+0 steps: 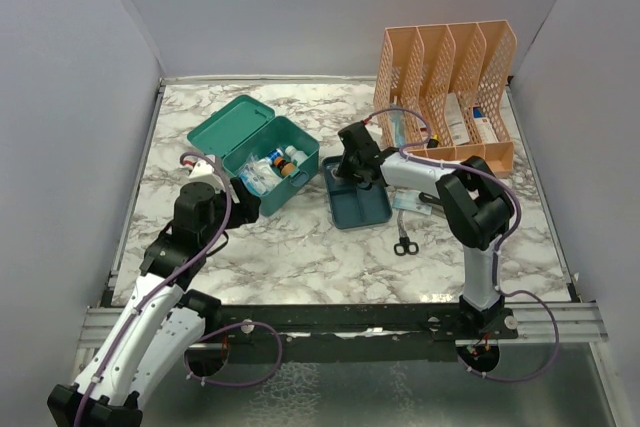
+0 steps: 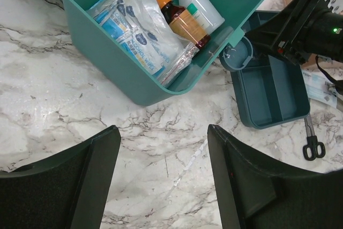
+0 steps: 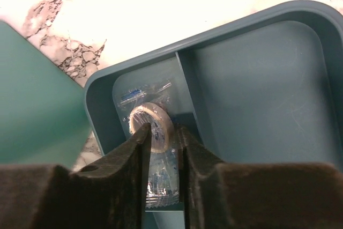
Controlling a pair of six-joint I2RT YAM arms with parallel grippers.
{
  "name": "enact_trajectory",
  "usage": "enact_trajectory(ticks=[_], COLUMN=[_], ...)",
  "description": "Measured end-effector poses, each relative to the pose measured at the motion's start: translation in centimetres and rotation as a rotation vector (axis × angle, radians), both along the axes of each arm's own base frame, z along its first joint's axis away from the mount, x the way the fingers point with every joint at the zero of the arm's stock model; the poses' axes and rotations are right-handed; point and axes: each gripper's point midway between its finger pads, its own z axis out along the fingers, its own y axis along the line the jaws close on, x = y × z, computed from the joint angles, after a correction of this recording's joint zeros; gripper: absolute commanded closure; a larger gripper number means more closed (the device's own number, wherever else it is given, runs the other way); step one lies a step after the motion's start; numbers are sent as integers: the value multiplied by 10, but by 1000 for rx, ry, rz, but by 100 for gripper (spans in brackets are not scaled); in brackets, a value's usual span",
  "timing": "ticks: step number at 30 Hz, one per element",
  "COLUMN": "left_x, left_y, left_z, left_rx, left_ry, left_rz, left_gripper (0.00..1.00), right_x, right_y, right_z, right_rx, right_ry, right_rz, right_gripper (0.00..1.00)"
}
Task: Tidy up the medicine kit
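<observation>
Right pincer (image 3: 162,135) straddled tape roll (image 3: 153,124) in tray (image 3: 257,79) — grip unclear; wrapper (image 3: 161,186) could cling to jaws, dragging roll out.

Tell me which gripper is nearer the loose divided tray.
Right. The right gripper is tip-down inside the tray's small compartment; the left gripper hangs over the table in front of the open box, apart from the tray.

A robot test cell in a lab: plain grey panels (image 1: 300,7) box in a marble-patterned desk (image 1: 300,257) on three sides, and a bare metal rail (image 1: 340,319) with loose purple cables (image 1: 282,349) runs along its near edge.
</observation>
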Motion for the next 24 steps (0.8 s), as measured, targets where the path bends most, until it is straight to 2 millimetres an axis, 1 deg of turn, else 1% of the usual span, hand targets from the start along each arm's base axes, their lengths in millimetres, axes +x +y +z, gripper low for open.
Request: enact_trajectory(ticks=[4,8,17,19,24], left_x=[0,0,0,0,-1], left_y=[0,0,0,0,0], left_z=[-2,-1,-1,0,2], left_rx=[2,2,1,1,-3], left_ry=[6,5,4,1,-7], left_rz=[0,0,0,0,0], left_gripper=[30,30,30,30,30], right_x=[1,-5,-22,-31,-60], right_y=[1,-5,-22,-31,-62], right_z=[3,9,51,57,69], right_rx=[9,6,-6,-18,-59], right_ry=[-14,-21,-102,-116,-137], right_rz=[1,5,49,62,56], right_gripper=[68,66,66,66,66])
